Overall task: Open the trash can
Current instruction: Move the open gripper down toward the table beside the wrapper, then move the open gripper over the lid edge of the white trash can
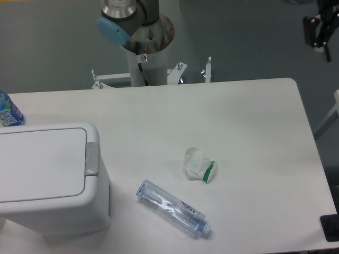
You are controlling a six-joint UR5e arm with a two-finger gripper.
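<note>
At top right, the gripper (321, 33) hangs, state unclear; trash can (50, 180) lid shut.

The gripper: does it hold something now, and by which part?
Nothing is held. The gripper is at the top right edge, away from the table, far from the trash can; its jaws cannot be judged.

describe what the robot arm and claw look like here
Only the arm's base shows at the top: a silver metal joint with a light blue round cap, on a white column with a small tag and dark cable. At the upper right, a black claw with pale parts is partly cut off.
</note>
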